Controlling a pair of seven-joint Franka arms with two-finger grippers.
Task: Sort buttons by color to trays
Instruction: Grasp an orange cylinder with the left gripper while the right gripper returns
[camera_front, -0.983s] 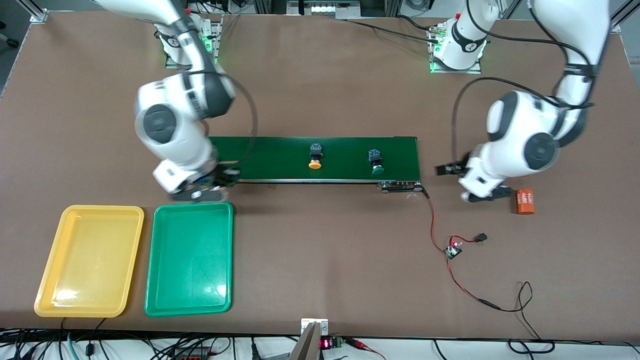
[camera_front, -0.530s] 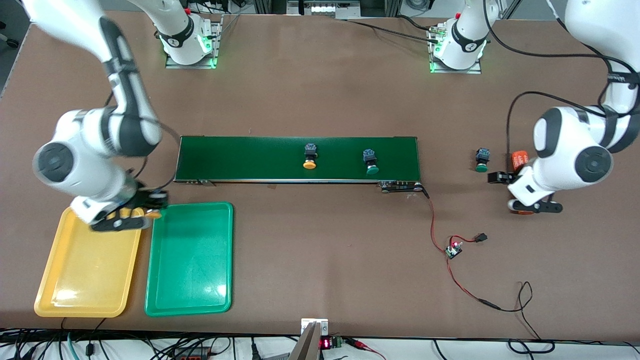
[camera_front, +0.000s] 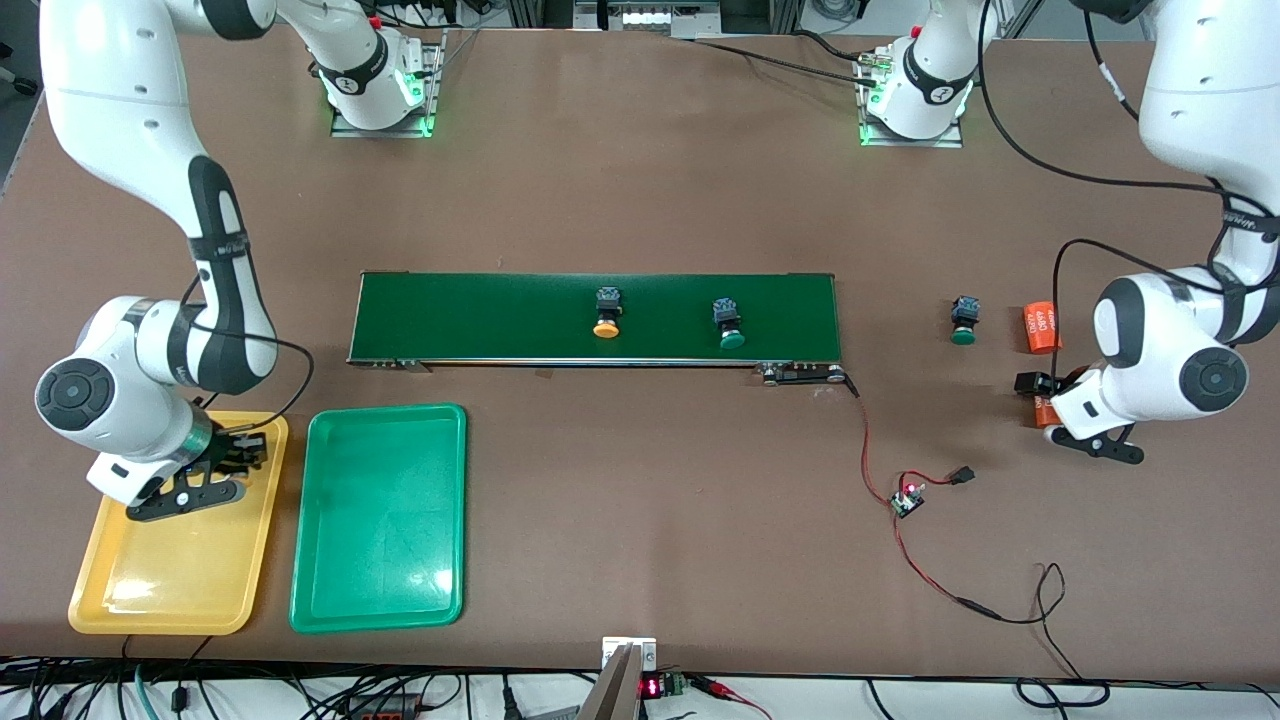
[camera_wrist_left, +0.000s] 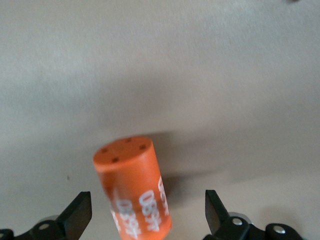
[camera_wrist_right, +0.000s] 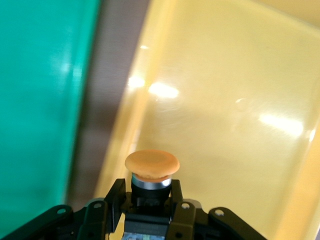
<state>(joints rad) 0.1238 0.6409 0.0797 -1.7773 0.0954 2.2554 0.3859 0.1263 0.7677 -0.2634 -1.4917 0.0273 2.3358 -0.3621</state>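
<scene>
My right gripper (camera_front: 222, 468) is over the yellow tray (camera_front: 170, 570), shut on a button with an orange cap (camera_wrist_right: 151, 167); the tray (camera_wrist_right: 235, 100) lies under it in the right wrist view. The green tray (camera_front: 380, 520) lies beside the yellow one. An orange-capped button (camera_front: 606, 312) and a green-capped button (camera_front: 728, 325) sit on the dark-green belt (camera_front: 480, 315). Another green-capped button (camera_front: 963, 320) sits on the table off the belt's end. My left gripper (camera_front: 1072, 415) is open, its fingers on either side of an orange cylinder (camera_wrist_left: 132, 185), not touching it.
A second orange cylinder (camera_front: 1040, 328) lies beside the loose green button. A small circuit board with red and black wires (camera_front: 908, 497) lies nearer to the front camera than the belt's end. The green tray's edge (camera_wrist_right: 40, 75) shows in the right wrist view.
My right gripper carried the orange-capped button from the belt's end, past the green tray, to over the yellow tray. My left gripper moved onto the cylinder. Both belt buttons drifted toward the right arm's end.
</scene>
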